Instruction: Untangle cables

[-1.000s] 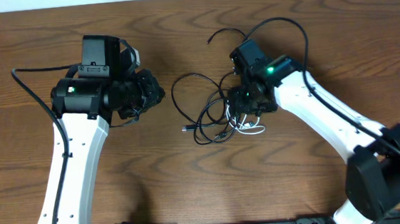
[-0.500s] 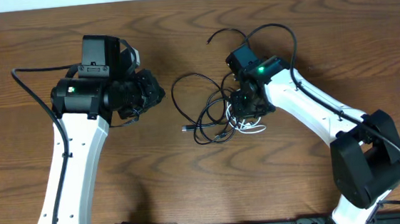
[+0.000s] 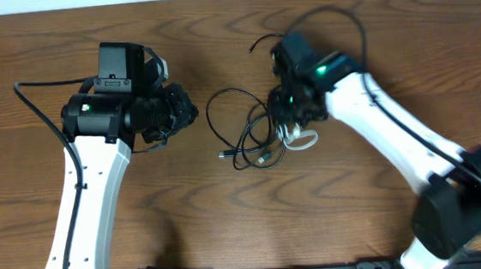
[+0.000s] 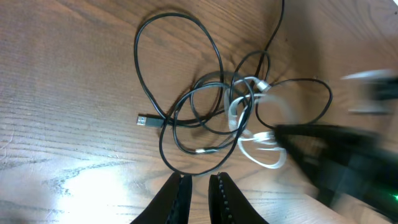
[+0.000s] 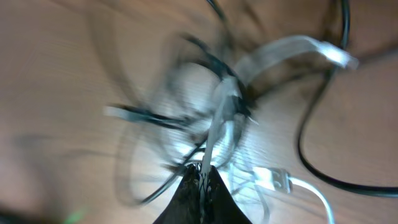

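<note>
The cables lie tangled at the table's middle. Black cables (image 3: 239, 140) form overlapping loops, with one plug end (image 4: 144, 120) pointing left. A short white cable (image 3: 299, 140) is woven into their right side. My right gripper (image 3: 289, 112) hangs over that side and is shut on a strand of the white cable (image 5: 280, 53), which runs up from between its fingertips (image 5: 204, 171); this view is blurred by motion. My left gripper (image 3: 189, 111) hovers left of the tangle. Its jaws (image 4: 199, 180) stand almost together with nothing between them, just short of the nearest black loop (image 4: 180, 99).
A thicker black arm cable (image 3: 335, 20) arcs behind the right arm. The right arm (image 4: 348, 155) shows as a dark blur in the left wrist view. Bare wooden table (image 3: 231, 230) lies in front of the tangle.
My right gripper has shut on the white cable and moved slightly toward the far side, tugging the white loop with it. The left arm has not moved.
</note>
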`<action>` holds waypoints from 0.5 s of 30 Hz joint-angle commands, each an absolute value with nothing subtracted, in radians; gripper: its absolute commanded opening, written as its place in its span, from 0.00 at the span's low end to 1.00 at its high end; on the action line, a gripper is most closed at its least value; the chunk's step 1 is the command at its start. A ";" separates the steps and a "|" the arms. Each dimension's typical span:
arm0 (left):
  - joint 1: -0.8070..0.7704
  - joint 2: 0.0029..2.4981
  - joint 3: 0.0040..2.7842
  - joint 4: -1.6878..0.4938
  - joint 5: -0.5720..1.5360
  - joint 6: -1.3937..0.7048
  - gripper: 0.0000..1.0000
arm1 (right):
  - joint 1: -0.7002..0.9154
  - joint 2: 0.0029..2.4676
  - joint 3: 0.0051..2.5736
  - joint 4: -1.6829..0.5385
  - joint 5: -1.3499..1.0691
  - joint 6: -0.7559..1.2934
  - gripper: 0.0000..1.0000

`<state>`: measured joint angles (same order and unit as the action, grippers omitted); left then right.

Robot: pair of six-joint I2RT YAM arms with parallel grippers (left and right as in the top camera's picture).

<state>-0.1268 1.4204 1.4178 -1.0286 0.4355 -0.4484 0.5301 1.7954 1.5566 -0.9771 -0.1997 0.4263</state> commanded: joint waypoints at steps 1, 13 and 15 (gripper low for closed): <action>-0.128 1.425 1.415 -1.031 0.433 -0.450 0.17 | 0.537 1.633 1.698 -0.973 -0.315 0.361 0.01; -0.128 1.425 1.415 -1.031 0.434 -0.450 0.17 | 0.538 1.478 1.757 -0.930 0.040 0.406 0.02; -0.128 1.425 1.415 -1.031 0.434 -0.450 0.17 | 0.538 1.486 1.757 -0.936 -0.033 0.421 0.01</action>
<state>-0.1268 1.4204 1.4178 -1.0286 0.4355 -0.4484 0.5316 1.4509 1.7679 -0.9302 -0.0841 0.3729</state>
